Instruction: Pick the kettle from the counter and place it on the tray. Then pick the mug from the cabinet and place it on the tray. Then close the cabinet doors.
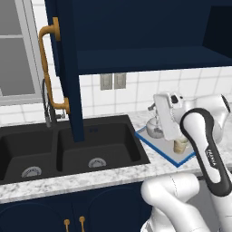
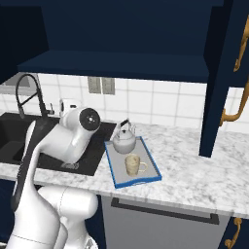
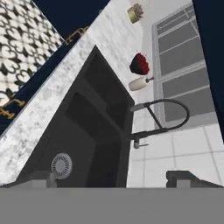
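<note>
The silvery kettle [image 2: 124, 139] and the cream mug [image 2: 133, 165] both stand on the blue-rimmed grey tray [image 2: 146, 178] on the marble counter [image 2: 194, 170], right of the sink. In the left base view my arm partly covers the kettle [image 1: 154, 128], the mug [image 1: 180, 146] and the tray [image 1: 156, 147]. The navy wall cabinet [image 2: 116, 65] is open, with its left door [image 1: 68, 68] and right door [image 2: 221, 78] swung out. My gripper [image 3: 112, 178] is open and holds nothing. It hangs above the sink's right end, left of the tray, facing the sink.
The black double sink [image 1: 68, 152] with a tall black faucet [image 2: 29, 92] lies left of the tray. The left door's brass handle [image 1: 47, 68] juts out over the sink. A window [image 1: 16, 50] is at far left. Bare marble stretches right of the tray.
</note>
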Robot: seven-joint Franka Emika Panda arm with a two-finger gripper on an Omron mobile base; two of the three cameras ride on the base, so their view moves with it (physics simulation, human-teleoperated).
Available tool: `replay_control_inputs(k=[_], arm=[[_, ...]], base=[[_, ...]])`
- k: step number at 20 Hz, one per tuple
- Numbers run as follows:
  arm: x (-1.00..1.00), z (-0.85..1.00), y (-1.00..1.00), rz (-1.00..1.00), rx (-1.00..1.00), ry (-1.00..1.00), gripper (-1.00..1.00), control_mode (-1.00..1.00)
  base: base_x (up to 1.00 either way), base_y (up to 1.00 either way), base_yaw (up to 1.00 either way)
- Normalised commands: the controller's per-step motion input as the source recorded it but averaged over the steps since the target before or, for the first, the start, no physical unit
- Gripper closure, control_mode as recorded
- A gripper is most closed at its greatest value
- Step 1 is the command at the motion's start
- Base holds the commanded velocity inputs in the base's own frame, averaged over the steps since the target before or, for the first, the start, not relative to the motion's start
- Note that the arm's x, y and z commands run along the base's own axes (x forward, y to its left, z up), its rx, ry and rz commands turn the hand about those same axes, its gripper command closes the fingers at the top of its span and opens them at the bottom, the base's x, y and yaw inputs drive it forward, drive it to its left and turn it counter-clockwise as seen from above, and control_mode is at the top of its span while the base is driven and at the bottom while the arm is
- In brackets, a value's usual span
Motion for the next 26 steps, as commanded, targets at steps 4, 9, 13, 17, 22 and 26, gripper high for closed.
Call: replay_control_inputs(k=[4,9,13,17,22,26], arm=[[-0.53,0.29,-0.37,-0.21,-0.09,-0.12,-1.00,-1.00],[-0.59,0.30,-0.51,-0.29,-0.01,-0.02,-1.00,-1.00],[-0.57,0.33,-0.49,-0.27,-0.06,0.00,-1.00,-1.00],[-0.68,0.33,-0.55,-0.23,-0.16,-0.04,-1.00,-1.00],[-0.62,0.31,-0.62,-0.23,-0.06,-0.01,-1.00,-1.00],[-0.50,0.34,-0.62,-0.20,0.00,0.00,-1.00,-1.00]], base=[[0.00,0.00,0.00],[0.00,0.00,0.00],[0.00,0.00,0.00],[0.00,0.00,0.00],[0.00,0.00,0.00],[0.00,0.00,0.00]])
